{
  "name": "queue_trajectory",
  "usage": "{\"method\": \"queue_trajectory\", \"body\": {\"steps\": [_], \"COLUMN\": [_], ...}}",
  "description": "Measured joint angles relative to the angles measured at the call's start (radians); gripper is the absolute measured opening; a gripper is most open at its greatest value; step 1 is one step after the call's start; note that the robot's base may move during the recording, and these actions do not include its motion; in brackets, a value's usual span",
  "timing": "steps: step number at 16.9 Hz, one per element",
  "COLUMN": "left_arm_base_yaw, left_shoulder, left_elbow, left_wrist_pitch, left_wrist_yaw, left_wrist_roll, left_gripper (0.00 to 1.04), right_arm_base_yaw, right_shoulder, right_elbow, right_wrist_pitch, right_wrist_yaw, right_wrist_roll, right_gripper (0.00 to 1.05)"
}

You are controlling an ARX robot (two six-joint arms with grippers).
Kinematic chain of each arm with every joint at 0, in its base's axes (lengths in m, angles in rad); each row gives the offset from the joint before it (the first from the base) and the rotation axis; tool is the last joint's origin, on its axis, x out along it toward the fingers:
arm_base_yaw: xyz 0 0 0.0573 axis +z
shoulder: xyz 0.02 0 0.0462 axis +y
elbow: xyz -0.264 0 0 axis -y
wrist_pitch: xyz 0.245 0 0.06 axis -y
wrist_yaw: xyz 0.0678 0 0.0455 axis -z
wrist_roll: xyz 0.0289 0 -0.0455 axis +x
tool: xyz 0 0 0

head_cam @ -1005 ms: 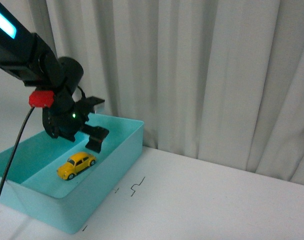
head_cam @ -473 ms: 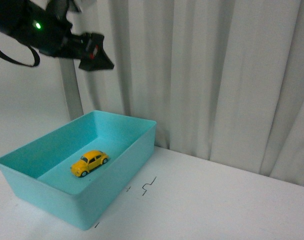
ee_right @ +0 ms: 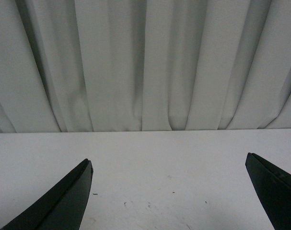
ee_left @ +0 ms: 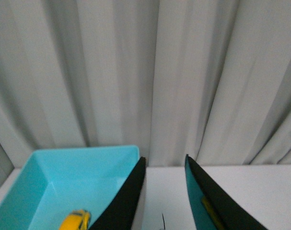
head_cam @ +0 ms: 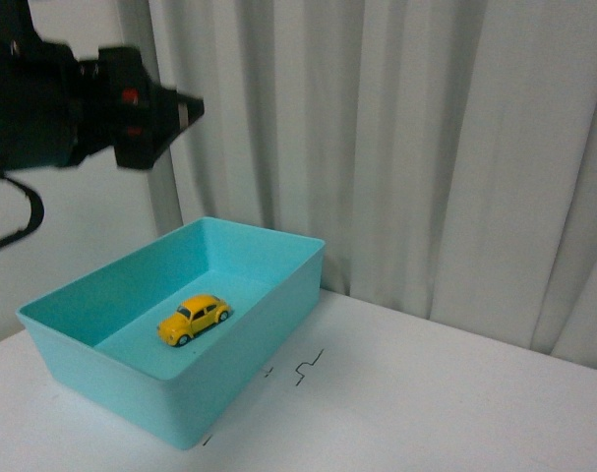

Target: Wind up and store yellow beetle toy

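Observation:
The yellow beetle toy (head_cam: 193,318) rests on its wheels on the floor of the turquoise bin (head_cam: 268,315), near the bin's middle. High above the bin's left side, my left gripper (head_cam: 185,108) is open and holds nothing. In the left wrist view a sliver of the yellow beetle toy (ee_left: 74,221) shows inside the turquoise bin (ee_left: 54,167), beside my left gripper (ee_left: 164,165) with its dark fingers apart. My right gripper (ee_right: 168,165) is open wide over bare white table and does not show in the front view.
The bin stands on a white table (head_cam: 446,403) with small black marks (head_cam: 308,369) just beside its right wall. Grey curtains (head_cam: 406,147) hang close behind the table and the bin.
My left gripper has risen from inside the bin, just above the toy, to well above it. The toy stays on the bin floor. The front view has shifted slightly.

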Motion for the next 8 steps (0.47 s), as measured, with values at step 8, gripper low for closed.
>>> {"method": "queue_trajectory", "body": {"steps": [8], "left_arm_base_yaw": [-0.152], "left_shoulder": [-0.239], "left_elbow": [-0.247], "left_wrist_pitch": [0.027], "left_wrist_yaw": [-0.164], "left_wrist_roll": [-0.019], "left_gripper": [0.02], "right_arm_base_yaw": [0.000], "right_shoulder": [0.000], "right_elbow": [0.000], "right_wrist_pitch": [0.000], "right_wrist_yaw": [0.000], "right_wrist_roll": [0.000], "right_gripper": [0.98]}}
